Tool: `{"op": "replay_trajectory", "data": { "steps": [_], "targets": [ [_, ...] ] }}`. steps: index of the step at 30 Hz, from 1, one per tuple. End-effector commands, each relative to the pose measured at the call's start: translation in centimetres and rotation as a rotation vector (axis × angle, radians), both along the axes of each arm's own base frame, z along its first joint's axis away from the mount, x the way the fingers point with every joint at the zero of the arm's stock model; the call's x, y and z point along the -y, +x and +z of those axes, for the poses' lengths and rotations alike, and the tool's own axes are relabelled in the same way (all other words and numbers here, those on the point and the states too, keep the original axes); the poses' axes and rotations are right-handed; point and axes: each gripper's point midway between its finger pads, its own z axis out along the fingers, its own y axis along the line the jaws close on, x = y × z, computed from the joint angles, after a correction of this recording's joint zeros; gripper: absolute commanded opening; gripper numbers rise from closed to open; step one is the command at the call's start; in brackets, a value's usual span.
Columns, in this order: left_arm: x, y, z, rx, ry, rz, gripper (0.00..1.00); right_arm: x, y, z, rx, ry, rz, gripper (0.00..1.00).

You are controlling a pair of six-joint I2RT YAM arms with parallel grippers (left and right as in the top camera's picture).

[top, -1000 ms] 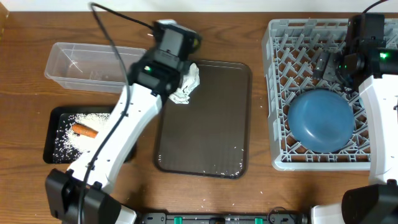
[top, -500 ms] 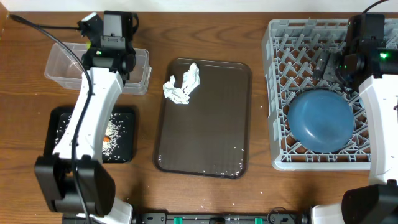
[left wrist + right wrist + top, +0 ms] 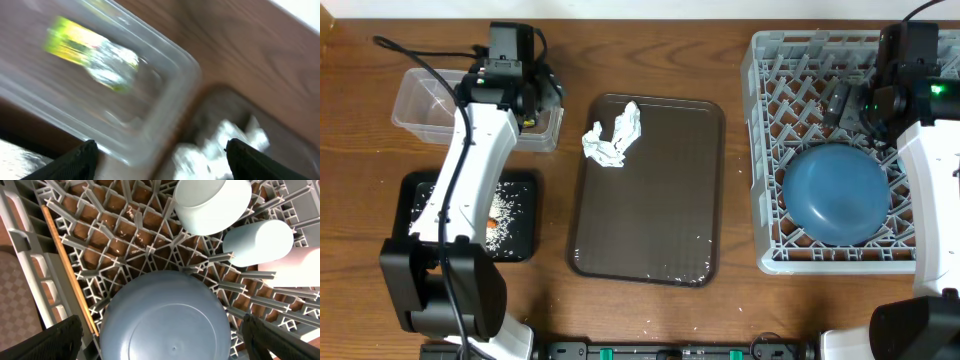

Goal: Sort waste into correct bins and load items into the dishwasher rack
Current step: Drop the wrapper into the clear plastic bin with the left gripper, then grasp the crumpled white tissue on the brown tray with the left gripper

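My left gripper hangs open over the right end of the clear box. A green-yellow wrapper lies inside the box, free of the fingers. Crumpled white paper rests on the brown serving tray. The black tray holds rice and a carrot, partly under the left arm. In the grey rack lie the blue plate, a bowl, a cup and a chopstick. My right gripper is open above the plate.
The left arm stretches from the front edge up over the black tray to the clear box. The right arm stands along the rack's right side. Bare wooden table runs between the brown tray and the rack.
The left arm swung from the brown tray's top left corner over to the clear box and opened its jaws; the wrapper now lies in the box. The right arm has not moved.
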Motion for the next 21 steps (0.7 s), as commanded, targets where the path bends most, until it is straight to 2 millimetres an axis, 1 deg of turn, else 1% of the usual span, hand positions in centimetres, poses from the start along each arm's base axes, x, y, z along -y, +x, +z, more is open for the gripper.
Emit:
{"op": "replay_trajectory", "data": {
  "steps": [1, 6, 8, 10, 13, 18, 21],
  "targets": [
    [4.8, -1.8, 0.4, -0.038, -0.097, -0.191, 0.84, 0.3, -0.1, -0.1, -0.010, -0.020, 0.004, 0.99],
    [6.7, -4.7, -2.6, -0.171, -0.115, -0.184, 0.84, 0.3, -0.1, -0.2, -0.011, -0.020, 0.004, 0.99],
    [7.2, -5.5, -3.8, -0.199, -0.125, -0.169, 0.84, 0.3, -0.1, -0.2, -0.011, -0.020, 0.004, 0.99],
    [7.7, -5.8, -4.8, -0.207, -0.136, -0.156, 0.82, 0.3, -0.1, -0.2, -0.011, -0.020, 0.004, 0.99],
    [8.1, -5.7, -6.1, -0.195, -0.154, -0.133, 0.79, 0.3, -0.1, -0.2, -0.011, -0.020, 0.004, 0.99],
    [8.1, -5.7, -8.0, -0.182, -0.181, -0.088, 0.79, 0.3, -0.1, -0.2, -0.011, -0.020, 0.004, 0.99],
    [8.1, -6.0, -9.0, -0.187, -0.202, -0.046, 0.75, 0.3, -0.1, -0.2, -0.011, -0.020, 0.004, 0.99]
  ]
}}
